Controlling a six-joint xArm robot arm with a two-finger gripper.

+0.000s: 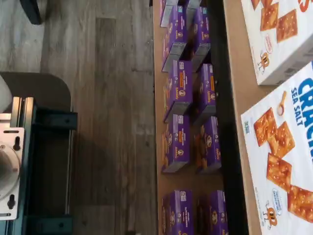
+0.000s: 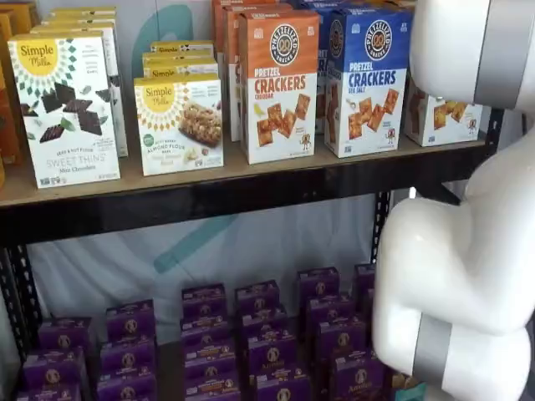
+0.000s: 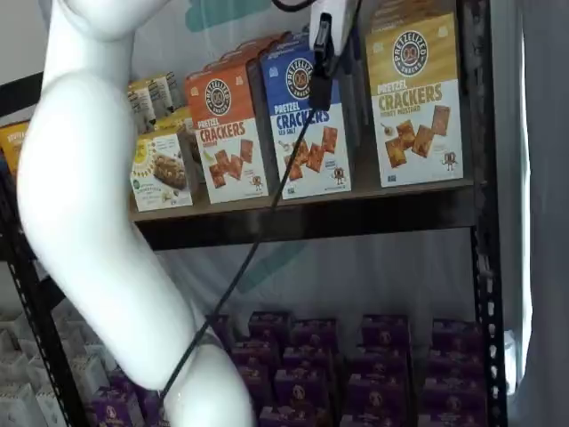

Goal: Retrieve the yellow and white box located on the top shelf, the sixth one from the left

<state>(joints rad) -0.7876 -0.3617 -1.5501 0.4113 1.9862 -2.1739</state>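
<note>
The yellow and white box (image 3: 415, 100) stands upright at the right end of the top shelf (image 3: 311, 218), next to the right upright. In a shelf view only its white lower front (image 2: 443, 119) shows, behind my white arm (image 2: 451, 276). My gripper (image 3: 320, 93) hangs from the view's upper edge as narrow black fingers with a cable beside them. It is in front of the blue pretzel box (image 3: 307, 124), left of the yellow and white box and apart from it. No gap or held box shows. The wrist view shows the blue box's front (image 1: 288, 152).
An orange pretzel box (image 2: 278, 88) and white Simple Mills boxes (image 2: 178, 124) stand further left on the top shelf rail (image 2: 209, 196). Several purple boxes (image 2: 267, 342) fill the lower shelf. Black uprights (image 3: 484, 267) frame the shelves. A dark mount with teal brackets (image 1: 29, 161) shows in the wrist view.
</note>
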